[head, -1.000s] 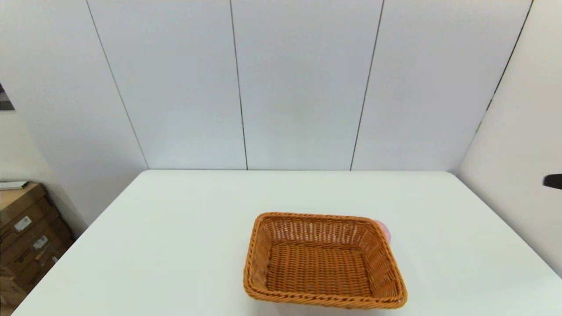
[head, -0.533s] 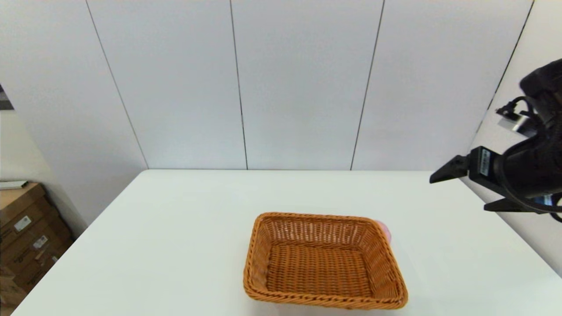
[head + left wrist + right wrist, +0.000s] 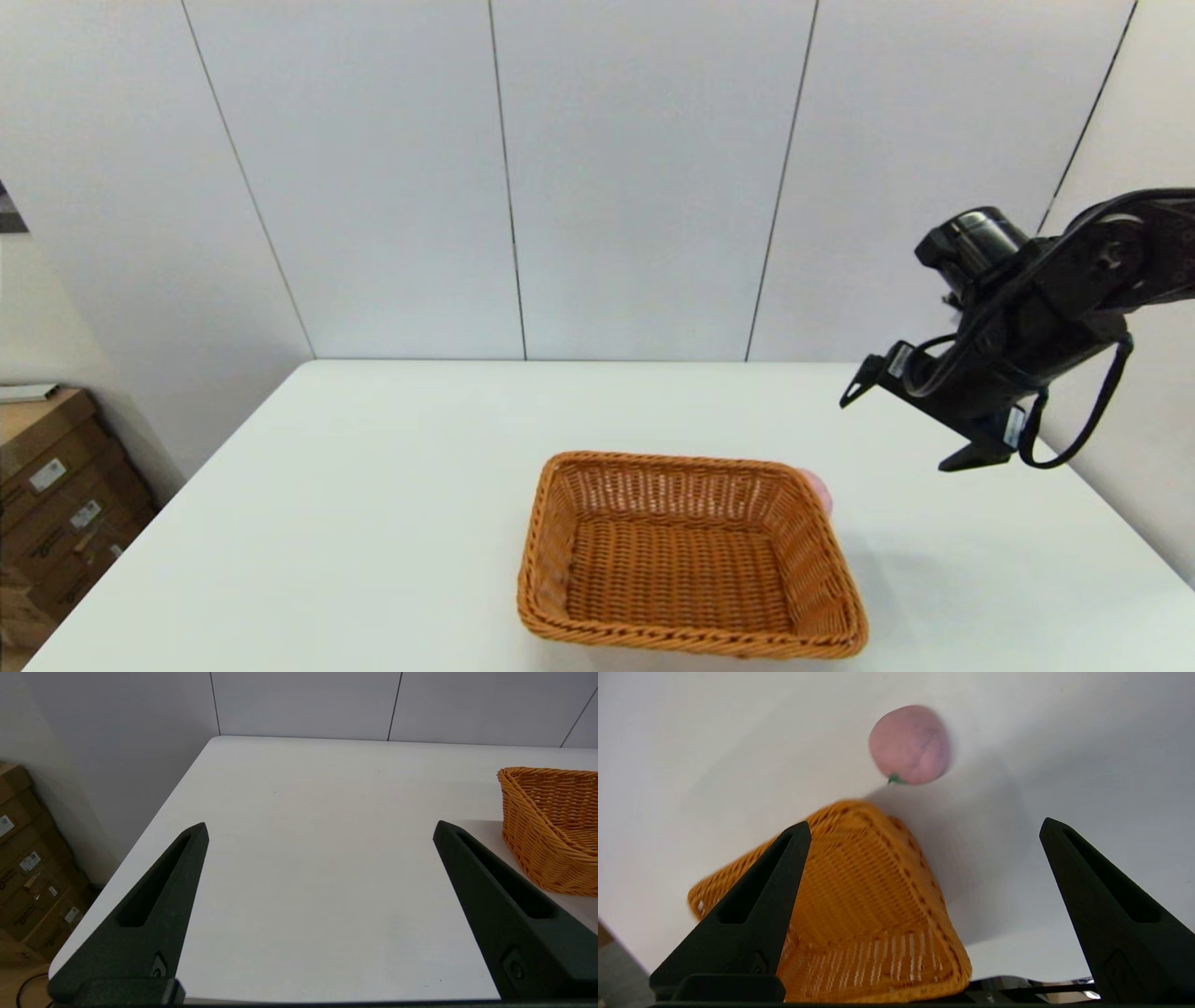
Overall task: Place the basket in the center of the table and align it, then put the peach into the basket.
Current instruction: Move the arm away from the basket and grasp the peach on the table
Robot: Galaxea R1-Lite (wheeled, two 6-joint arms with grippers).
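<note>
The orange-brown wicker basket sits on the white table near its front edge, a little right of the middle, with nothing inside. The pink peach lies on the table just behind the basket's far right corner, mostly hidden in the head view. The right wrist view shows the whole peach beyond the basket. My right gripper hangs open in the air, right of and above the peach. My left gripper is open over the table's left front part, with the basket off to its side.
Stacked cardboard boxes stand on the floor beyond the table's left edge. A panelled white wall rises directly behind the table's far edge, and another wall closes in along the right side.
My right arm has swung in from the right edge of the head view, moving left and lower toward the basket's far right corner. Basket and peach have not moved.
</note>
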